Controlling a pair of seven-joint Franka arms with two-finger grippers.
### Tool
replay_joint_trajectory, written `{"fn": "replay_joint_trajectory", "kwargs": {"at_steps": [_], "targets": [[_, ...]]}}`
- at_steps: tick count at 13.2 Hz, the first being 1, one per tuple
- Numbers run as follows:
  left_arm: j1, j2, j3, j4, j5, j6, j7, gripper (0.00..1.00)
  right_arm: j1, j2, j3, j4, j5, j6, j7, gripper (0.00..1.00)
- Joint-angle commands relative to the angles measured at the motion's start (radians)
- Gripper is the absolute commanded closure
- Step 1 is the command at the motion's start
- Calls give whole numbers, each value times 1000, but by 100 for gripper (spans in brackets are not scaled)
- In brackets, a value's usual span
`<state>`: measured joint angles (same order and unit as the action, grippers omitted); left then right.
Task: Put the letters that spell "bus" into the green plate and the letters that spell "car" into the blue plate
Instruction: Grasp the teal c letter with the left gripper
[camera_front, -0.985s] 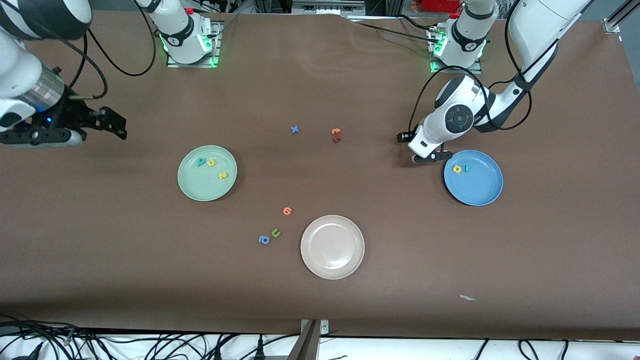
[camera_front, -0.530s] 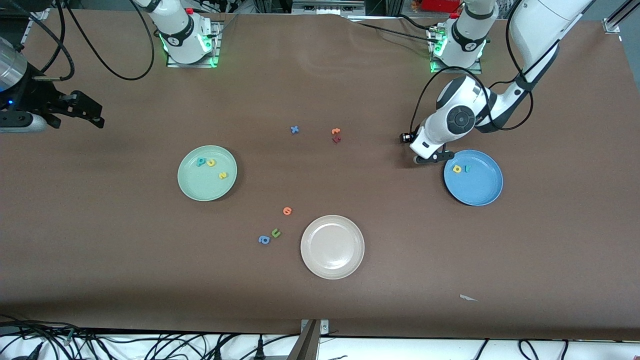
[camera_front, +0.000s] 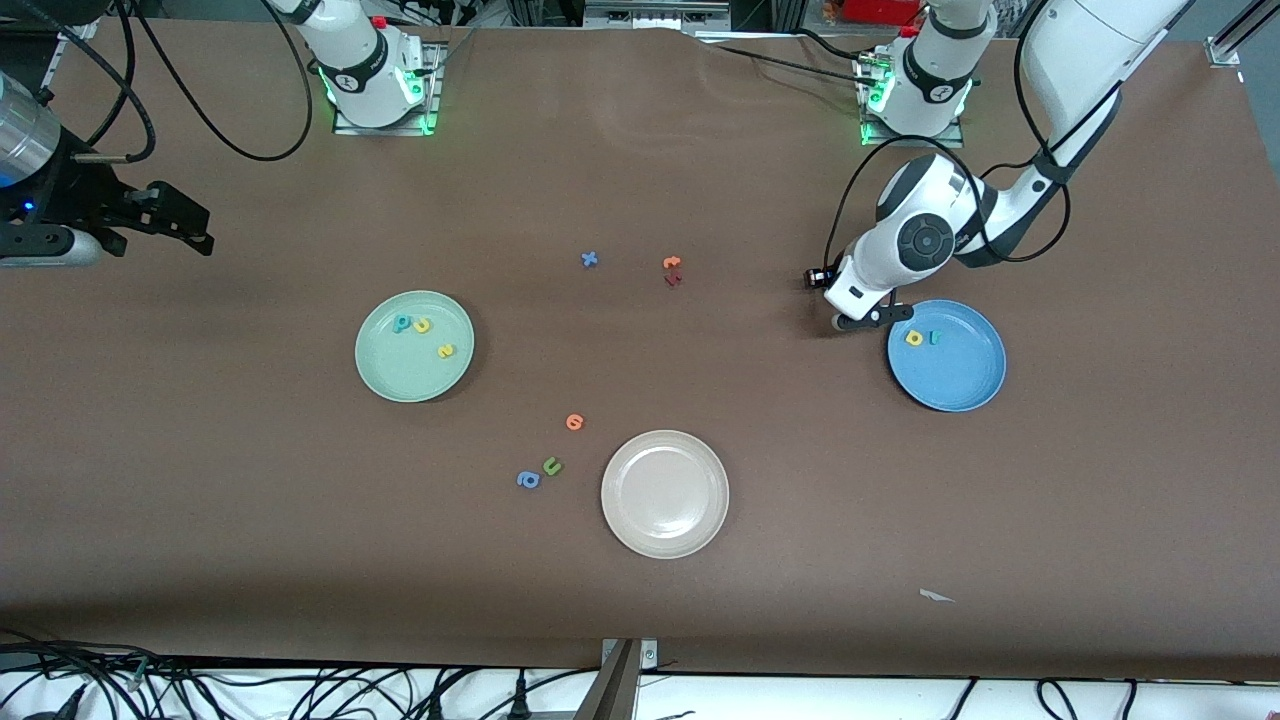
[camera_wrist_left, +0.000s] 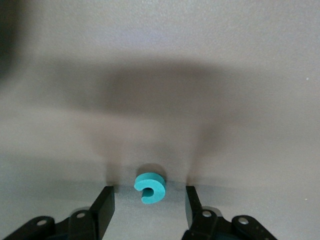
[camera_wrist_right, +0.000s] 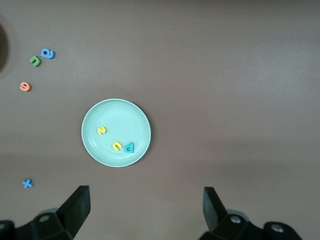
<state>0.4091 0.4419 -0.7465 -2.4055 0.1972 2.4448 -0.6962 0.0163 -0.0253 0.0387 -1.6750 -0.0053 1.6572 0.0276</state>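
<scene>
Nearest the front camera, a white paper scrap (camera_front: 935, 596) is seen on the brown worktop (camera_front: 1100, 520). A cream plate (camera_front: 665, 545) is set a little farther off. Just beside it, toward the right arm's end, a blue a (camera_front: 527, 480) and a green u (camera_front: 551, 466) are laid flat, with an orange letter (camera_front: 574, 422) farther off again.

Farther still, the green plate (camera_front: 400, 375) is found toward the right arm's end. Three letters are held in it: the yellow s (camera_front: 445, 350) nearer, the teal b (camera_front: 402, 323) and yellow u (camera_front: 422, 325) side by side at its farther part.

Toward the left arm's end, the blue plate (camera_front: 955, 385) is seen. The yellow a (camera_front: 914, 338) and teal r (camera_front: 934, 337) are lain side by side in its farther part.

The left gripper (camera_front: 860, 320) is lowered to the worktop just beside that plate's rim. In the left wrist view the teal c (camera_wrist_left: 149, 189) is shown flat on the worktop between the fingers (camera_wrist_left: 105, 202). These are parted, with a gap at each side, so nothing is grasped. The c is nearly round, so no long axis can be told; its opening is turned partly toward one finger and back toward the wrist.

Farther off, mid-worktop, a blue x (camera_front: 590, 259), a dark red letter (camera_front: 673, 279) and a second orange letter (camera_front: 672, 262) are scattered.

The right gripper (camera_front: 190, 222) is held over bare worktop at the right arm's end, fingers spread wide and grasping nothing.
</scene>
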Motion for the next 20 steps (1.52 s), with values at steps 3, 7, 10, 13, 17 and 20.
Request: {"fn": "replay_joint_trajectory", "kwargs": {"at_steps": [3, 7, 10, 13, 17, 20], "targets": [[-10, 8, 4, -4, 27, 11, -29, 62, -29, 15, 7, 24, 18, -27, -2, 0], [-10, 8, 4, -1, 27, 11, -26, 84, -30, 15, 7, 26, 18, -25, 0, 0], [-10, 8, 4, 0, 42, 11, -26, 92, -27, 15, 10, 28, 18, -19, 0, 0], [-10, 9, 4, 0, 42, 8, -26, 92, -27, 15, 10, 28, 22, -27, 0, 0], [-6, 9, 6, 0, 44, 8, -19, 90, -27, 11, 10, 26, 22, -27, 0, 0], [-1, 14, 32, 0, 99, 8, -17, 89, -27, 11, 12, 26, 22, -27, 0, 0]]}}
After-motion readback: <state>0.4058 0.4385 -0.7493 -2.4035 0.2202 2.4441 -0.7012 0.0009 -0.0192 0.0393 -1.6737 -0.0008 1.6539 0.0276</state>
